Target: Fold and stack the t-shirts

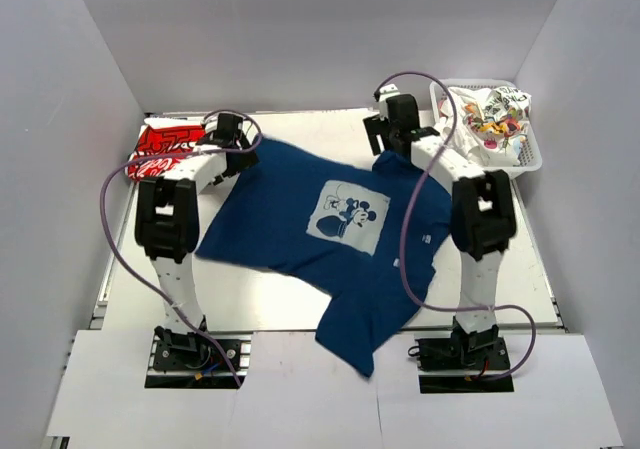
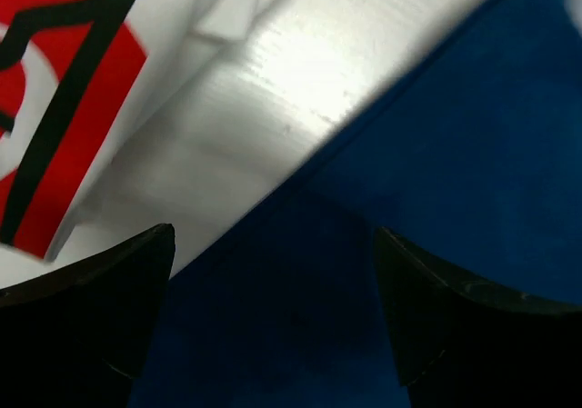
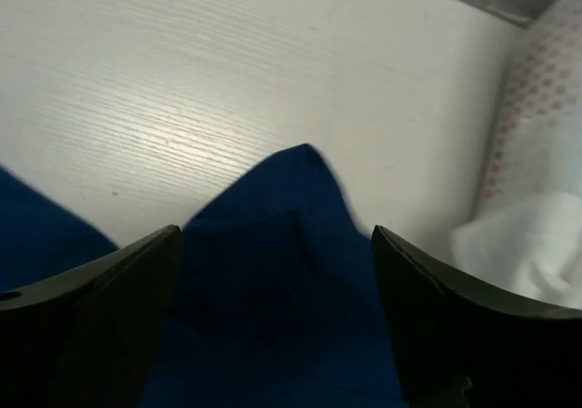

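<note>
Navy blue t-shirt (image 1: pixel 300 239) lies spread face up and skewed across the middle of the white counter (image 1: pixel 250 299). Its pale square cartoon print (image 1: pixel 349 217) sits just right of centre, and its lowest corner reaches the bottom centre of the overhead frame, between the two arm bases. The left end effector (image 1: pixel 232 134) stands at the shirt's upper-left edge. In its wrist view the fingers are spread wide with nothing between them, above navy cloth and bare counter. The red-and-white t-shirt (image 1: pixel 165 147) lies at the upper left of the overhead frame, just beside that end effector. The right end effector (image 1: pixel 385 134) stands at the shirt's upper-right corner, its fingers likewise wide apart and gripping nothing, above a pointed navy corner lying on the counter. White printed t-shirts (image 1: pixel 492 117) are heaped in the white lattice basket (image 1: pixel 530 161) at the upper right.
</note>
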`<state>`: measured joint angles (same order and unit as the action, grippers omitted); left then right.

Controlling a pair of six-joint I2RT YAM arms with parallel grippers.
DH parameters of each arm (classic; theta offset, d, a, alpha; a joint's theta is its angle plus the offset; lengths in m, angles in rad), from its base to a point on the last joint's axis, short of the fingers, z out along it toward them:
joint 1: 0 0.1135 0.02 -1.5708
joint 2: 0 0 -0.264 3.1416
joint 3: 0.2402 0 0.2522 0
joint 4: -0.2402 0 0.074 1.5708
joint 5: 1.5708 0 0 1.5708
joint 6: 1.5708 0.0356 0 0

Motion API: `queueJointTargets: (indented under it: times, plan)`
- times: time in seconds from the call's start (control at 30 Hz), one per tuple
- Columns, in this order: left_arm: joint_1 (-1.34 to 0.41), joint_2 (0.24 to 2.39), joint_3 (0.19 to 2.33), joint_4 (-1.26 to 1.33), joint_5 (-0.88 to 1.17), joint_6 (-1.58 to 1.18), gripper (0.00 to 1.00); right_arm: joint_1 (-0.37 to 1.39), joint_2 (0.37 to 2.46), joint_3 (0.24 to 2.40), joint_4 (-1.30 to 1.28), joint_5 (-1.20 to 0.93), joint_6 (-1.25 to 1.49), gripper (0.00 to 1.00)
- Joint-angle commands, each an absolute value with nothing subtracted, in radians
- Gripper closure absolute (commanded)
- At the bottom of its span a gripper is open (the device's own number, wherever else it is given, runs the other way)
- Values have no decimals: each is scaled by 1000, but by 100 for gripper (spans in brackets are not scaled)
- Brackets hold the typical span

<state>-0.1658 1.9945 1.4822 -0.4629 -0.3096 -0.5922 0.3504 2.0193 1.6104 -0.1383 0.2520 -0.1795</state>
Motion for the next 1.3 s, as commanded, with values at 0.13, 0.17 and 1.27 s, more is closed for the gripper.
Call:
queueJointTargets:
  times: [0.13,0.17,1.27]
  plan:
    - [-181,1866,1508,-396,-319,-586,1,353,1935,1649,-180,127,-23,10]
    - [-181,1823,1446,-364,-270,-563,1,353,1880,1535,-146,105,35,10]
    - [-178,1810,1029,-370,-281,-749,1,265,2137,1510,-323,235,142,10]
